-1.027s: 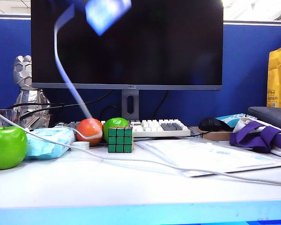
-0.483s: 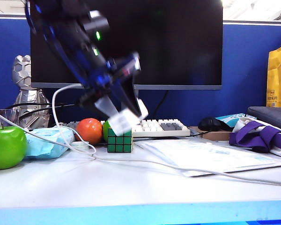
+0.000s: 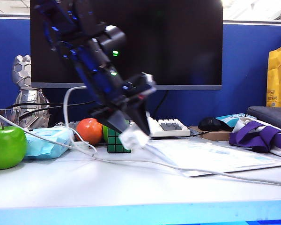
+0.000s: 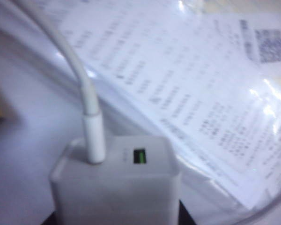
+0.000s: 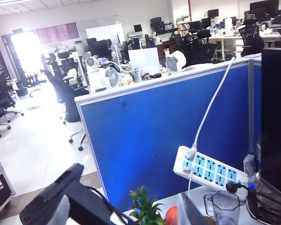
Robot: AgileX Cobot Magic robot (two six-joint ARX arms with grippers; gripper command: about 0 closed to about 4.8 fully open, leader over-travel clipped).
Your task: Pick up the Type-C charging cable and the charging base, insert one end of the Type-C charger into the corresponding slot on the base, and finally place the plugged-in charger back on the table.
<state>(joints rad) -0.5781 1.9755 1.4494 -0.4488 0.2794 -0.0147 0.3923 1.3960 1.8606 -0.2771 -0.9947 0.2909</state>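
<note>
The small white plastic charging base (image 4: 116,185) has a green-lit slot; the thin white Type-C charging cable (image 4: 79,79) matches it. The pale grey-white table (image 3: 131,187) has a light blue edge. The Rubik's cube (image 3: 113,141) beside the base shows green squares.

left pincer (image 3: 136,133): angled down, closed on charging base (image 3: 133,139) | right pincer (image 5: 131,211): raised, jaws apart, empty

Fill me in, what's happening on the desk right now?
The left claw holds the charging base low over the table, by the Rubik's cube and the plastic-covered printed sheet. The Type-C charging cable is already plugged into the base, so only setting it down remains. The right claw is open, up and away from the work, facing the office beyond the blue partition.
</note>
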